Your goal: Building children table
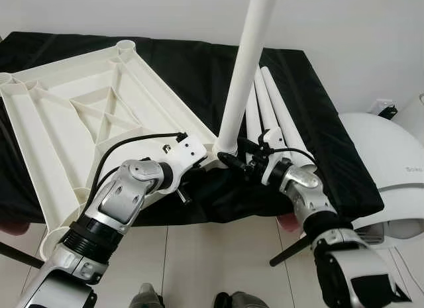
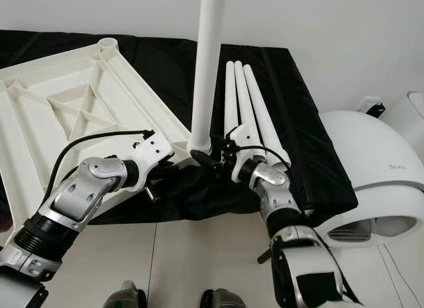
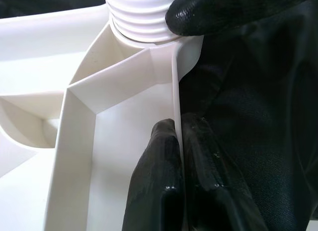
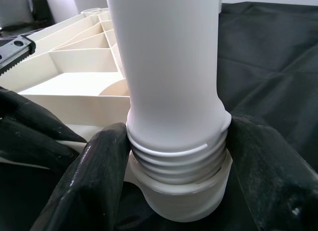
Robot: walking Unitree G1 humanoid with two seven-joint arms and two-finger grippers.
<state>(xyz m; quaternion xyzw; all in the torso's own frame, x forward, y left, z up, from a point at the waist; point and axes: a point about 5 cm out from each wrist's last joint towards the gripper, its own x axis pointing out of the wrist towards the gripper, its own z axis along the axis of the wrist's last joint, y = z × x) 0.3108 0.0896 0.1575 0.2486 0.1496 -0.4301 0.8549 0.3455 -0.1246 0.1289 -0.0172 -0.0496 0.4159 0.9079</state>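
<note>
White plastic tabletop [image 1: 79, 116] lies underside-up on the black-draped desk [image 1: 318, 116]. A table leg [image 1: 245, 69] stands upright in its near corner socket, long axis vertical; three spare legs [image 1: 275, 116] lie beside it.

Left wrist view: left pincer [image 3: 180, 156] clenched on the tabletop's edge rib.

Right wrist view: right pincer [image 4: 174, 156] grasps the leg's threaded end [image 4: 174, 159], threads partly exposed above the socket [image 4: 179, 198]. Judgement: keep the leg plumb while turning, tabletop held, to avoid cross-threading.

Two silver jointed arms with black cuffs and looping black cables end in glossy black fingers [image 4: 94, 181].
</note>
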